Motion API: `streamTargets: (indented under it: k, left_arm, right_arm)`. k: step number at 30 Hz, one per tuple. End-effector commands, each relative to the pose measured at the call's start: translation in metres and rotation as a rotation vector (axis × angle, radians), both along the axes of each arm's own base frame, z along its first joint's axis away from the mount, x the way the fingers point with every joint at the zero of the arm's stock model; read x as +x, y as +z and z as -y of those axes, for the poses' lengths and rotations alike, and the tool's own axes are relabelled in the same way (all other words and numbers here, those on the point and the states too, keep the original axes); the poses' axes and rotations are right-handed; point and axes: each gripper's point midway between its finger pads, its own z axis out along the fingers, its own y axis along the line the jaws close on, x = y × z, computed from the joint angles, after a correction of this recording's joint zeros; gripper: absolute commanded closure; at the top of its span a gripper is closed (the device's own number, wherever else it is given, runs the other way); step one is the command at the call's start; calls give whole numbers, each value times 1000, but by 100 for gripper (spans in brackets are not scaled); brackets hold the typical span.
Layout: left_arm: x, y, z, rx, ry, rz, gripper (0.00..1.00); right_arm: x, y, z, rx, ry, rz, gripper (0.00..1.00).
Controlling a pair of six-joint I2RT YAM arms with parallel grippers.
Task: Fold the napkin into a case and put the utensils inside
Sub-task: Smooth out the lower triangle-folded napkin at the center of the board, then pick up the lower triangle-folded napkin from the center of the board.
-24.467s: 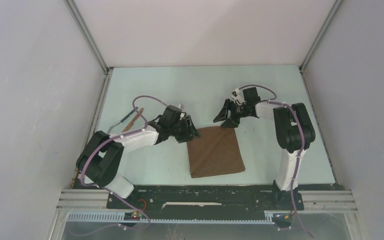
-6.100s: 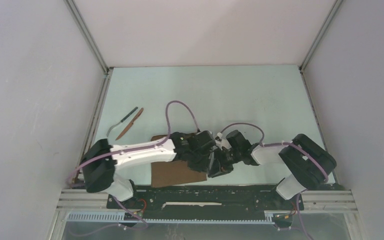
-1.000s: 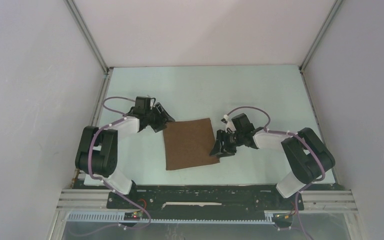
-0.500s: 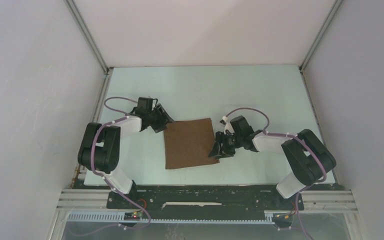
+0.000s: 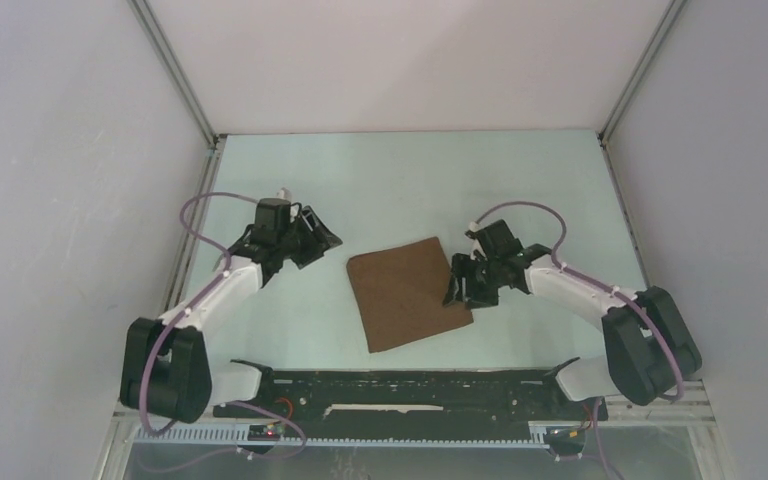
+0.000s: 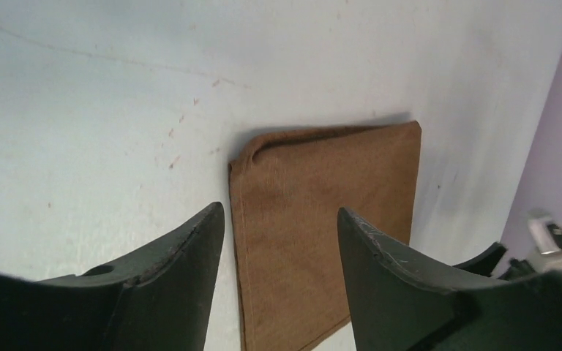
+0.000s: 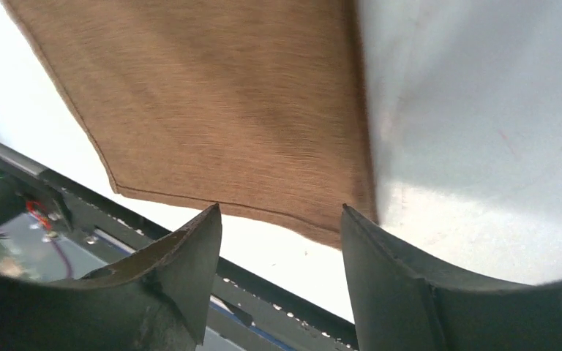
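The napkin [image 5: 408,292] lies flat on the pale green table [image 5: 400,190], near its middle. It sits skewed to the table edges and lies between the two grippers.

**Left gripper** [image 5: 312,240]
- State: jaws spread, nothing between them.
- Position: to the left of the napkin and slightly farther back, apart from it, with a strip of bare table between.
- Left wrist view: the gripper [image 6: 279,213] points toward the napkin [image 6: 336,190], which lies ahead of the fingertips. One side edge of the cloth falls roughly in line with the left finger. The nearest far corner is rounded and shows a second layer of cloth.

**Right gripper** [image 5: 460,285]
- State: jaws spread, no cloth pinched.
- Position: at the napkin's right edge.
- Right wrist view: the gripper [image 7: 279,212] stands over the cloth's near-right corner. The napkin [image 7: 212,102] fills the field ahead, and its hemmed edge runs across just beyond the fingertips. The side edge lines up with the right finger [image 7: 402,292]. Contact between the fingers and the cloth cannot be determined.
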Motion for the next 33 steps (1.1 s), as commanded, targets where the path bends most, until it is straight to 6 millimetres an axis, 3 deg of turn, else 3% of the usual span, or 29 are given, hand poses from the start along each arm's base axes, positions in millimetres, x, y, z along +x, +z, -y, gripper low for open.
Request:
streamTargets:
  k: [1, 5, 9, 11, 17, 22, 25, 33]
  left_arm:
    - [-25, 12, -2, 12, -23, 25, 35]
    - [-38, 25, -15, 55, 7, 58, 34]
    - [-47, 46, -30, 104, 45, 110, 34]
    - [-50, 56, -38, 135, 65, 125, 33]
    - [-62, 94, -58, 199, 116, 211, 31]
    - [-75, 120, -63, 196, 116, 308, 30]
    - [-81, 123, -63, 197, 99, 320, 29]
    - [-94, 114, -60, 197, 68, 311, 29]
  right_arm:
    - [13, 49, -16, -192, 198, 253, 30]
    - [6, 58, -60, -247, 263, 276, 29]
    - [-30, 51, -127, -187, 306, 166, 31]
    - [-42, 44, -144, -237, 320, 126, 31]
    - [-63, 28, -168, -378, 360, 62, 32]
    - [-70, 14, -187, -435, 400, 39, 49]
    - [-74, 7, -192, -464, 409, 16, 50]
    - [-75, -7, -193, -518, 408, -31, 42]
